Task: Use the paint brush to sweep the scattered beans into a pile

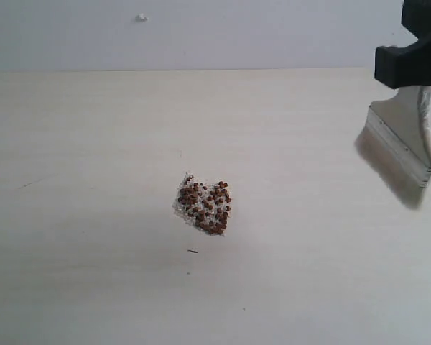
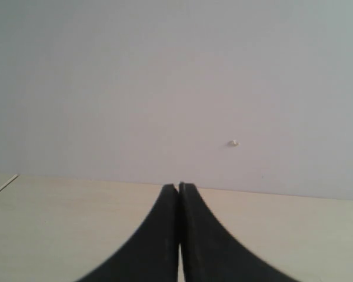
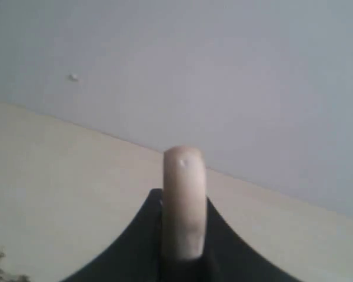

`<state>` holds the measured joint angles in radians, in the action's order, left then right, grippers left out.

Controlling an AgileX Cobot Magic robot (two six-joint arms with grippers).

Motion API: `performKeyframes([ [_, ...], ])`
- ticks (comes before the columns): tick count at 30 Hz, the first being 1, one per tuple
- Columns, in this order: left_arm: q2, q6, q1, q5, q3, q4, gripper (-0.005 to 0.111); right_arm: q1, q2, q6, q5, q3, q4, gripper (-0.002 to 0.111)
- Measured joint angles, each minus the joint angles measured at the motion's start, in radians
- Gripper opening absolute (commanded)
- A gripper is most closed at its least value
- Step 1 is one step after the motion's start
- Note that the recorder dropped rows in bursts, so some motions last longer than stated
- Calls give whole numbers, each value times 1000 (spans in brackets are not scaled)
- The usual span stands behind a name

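1. Right end effector (image 1: 415, 72): clamped on the handle (image 3: 183, 194) of the paint brush (image 1: 404, 140), a black finger on each side of it in the right wrist view.
2. Paint brush: at the far right of the table (image 1: 93, 144), head downward. The ferrule (image 1: 401, 144) runs on a diagonal from far-left to near-right, and the bristles (image 1: 388, 176) fan out below it toward the near-left. The head appears lifted off the table, though contact cannot be ruled out from these views.
3. Left end effector (image 2: 178, 200): fingers together, nothing between them, facing the wall (image 2: 165, 88). It does not appear in the exterior view.
4. Beans (image 1: 201, 198): gathered with whitish crumbs into one compact pile (image 1: 205, 208) near the middle of the table. One dark speck lies just near-side of it; too small to tell whether it is a bean.
5. Governing relation: the pile lies well apart from the brush, to its left and nearer. The right arm is the closer one and is the arm that carries the tool.
6. Judgement: the sweep looks essentially complete. Any further stroke would need the brush carried left and lowered beside the pile, its broad edge turned square to the direction of push so the cluster is not split
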<state>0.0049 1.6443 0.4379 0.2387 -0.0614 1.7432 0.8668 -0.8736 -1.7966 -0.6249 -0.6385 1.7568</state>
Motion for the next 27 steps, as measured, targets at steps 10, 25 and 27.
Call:
performKeyframes([
  [10, 0, 0, 0, 0, 0, 0, 0, -310, -366, -262, 76, 2, 4, 0],
  [25, 0, 0, 0, 0, 0, 0, 0, -582, -427, 204, 887, -32, -25, 0],
  [27, 0, 0, 0, 0, 0, 0, 0, -608, -447, 290, 975, -63, -103, 0],
])
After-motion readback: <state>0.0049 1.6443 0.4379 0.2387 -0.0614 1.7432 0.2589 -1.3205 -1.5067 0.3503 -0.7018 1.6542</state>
